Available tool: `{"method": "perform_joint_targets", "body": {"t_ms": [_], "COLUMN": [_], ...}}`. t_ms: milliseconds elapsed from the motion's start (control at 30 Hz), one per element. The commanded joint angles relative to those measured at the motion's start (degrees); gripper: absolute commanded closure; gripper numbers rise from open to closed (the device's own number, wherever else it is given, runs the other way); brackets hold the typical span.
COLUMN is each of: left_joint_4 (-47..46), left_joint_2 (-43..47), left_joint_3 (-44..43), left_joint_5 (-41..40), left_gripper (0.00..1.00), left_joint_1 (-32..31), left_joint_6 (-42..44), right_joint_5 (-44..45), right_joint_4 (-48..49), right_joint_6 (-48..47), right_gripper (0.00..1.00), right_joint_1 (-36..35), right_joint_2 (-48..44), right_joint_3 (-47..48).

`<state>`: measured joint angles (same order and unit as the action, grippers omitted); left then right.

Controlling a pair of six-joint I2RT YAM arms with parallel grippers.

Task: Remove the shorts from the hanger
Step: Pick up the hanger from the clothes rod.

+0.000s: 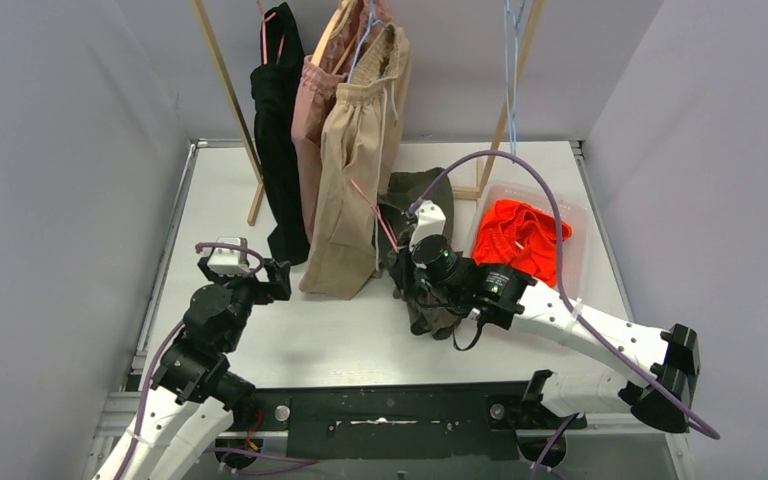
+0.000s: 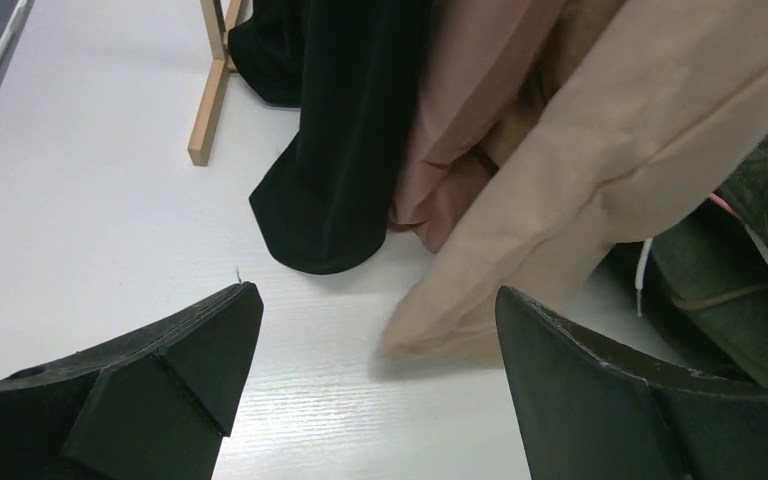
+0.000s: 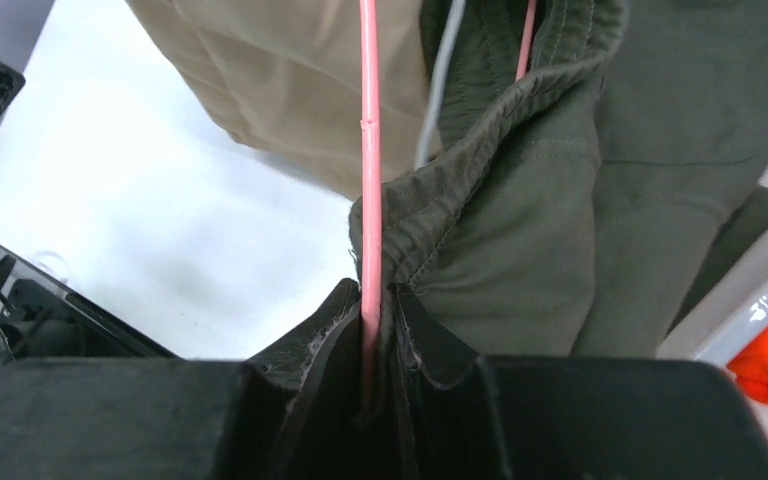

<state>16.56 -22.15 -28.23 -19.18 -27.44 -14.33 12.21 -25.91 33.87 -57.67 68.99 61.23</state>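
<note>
Right wrist | right tool point(image 3: 371, 305) pinches pink hanger rod point(image 3: 369, 150), running up-frame | left tool point(image 2: 378, 305) spread

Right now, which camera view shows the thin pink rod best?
The right wrist view: the pink rod runs sharp and close into the shut right gripper, beside the olive shorts. The top view shows only a faint slanted line; the left wrist view, no clear part.

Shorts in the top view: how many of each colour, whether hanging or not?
Black shorts: 1
Dusty pink shorts: 1
Beige shorts: 1
Olive green shorts: 1
Orange shorts: 1
Total: 5
</note>
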Motion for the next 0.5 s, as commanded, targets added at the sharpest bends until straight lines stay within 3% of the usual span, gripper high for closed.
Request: {"method": "perform_joint_targets", "body": {"t_ms": [0,100,267,467], "left_joint_4": [-2.0,-1.11,-0.96,-0.84], "left_joint_2": [0.24,0.44,1.03,-0.11], "left_joint_3": [-2.84,-3.18,-3.95,-4.69], "left_joint_5": [3.13,2.61,2.8,3.18], "left_gripper": [0.12,0.12,0.12,0.12], "left_joint_1": [-0.34,-0.33,-0.33,0.08], "left_joint_6": [1.14,1.14,1.14,1.23], "right_joint_5": [8.95,4.95,-8.78,-9.6], "right_joint_4": [-2.84,0.95,18.33,11.67], "right_joint_6": [2.25,1.67,-1.42,-3.02], "right_gripper": [1.0,1.0,1.0,1.0], "right_joint_1": [-3.39,-4.15,-4.19,-4.24], "right_joint_2": [-2.89,-7.69,-18.84,-20.91], "right_joint_3": [5.21,3.26,-5.06,-2.26]}}
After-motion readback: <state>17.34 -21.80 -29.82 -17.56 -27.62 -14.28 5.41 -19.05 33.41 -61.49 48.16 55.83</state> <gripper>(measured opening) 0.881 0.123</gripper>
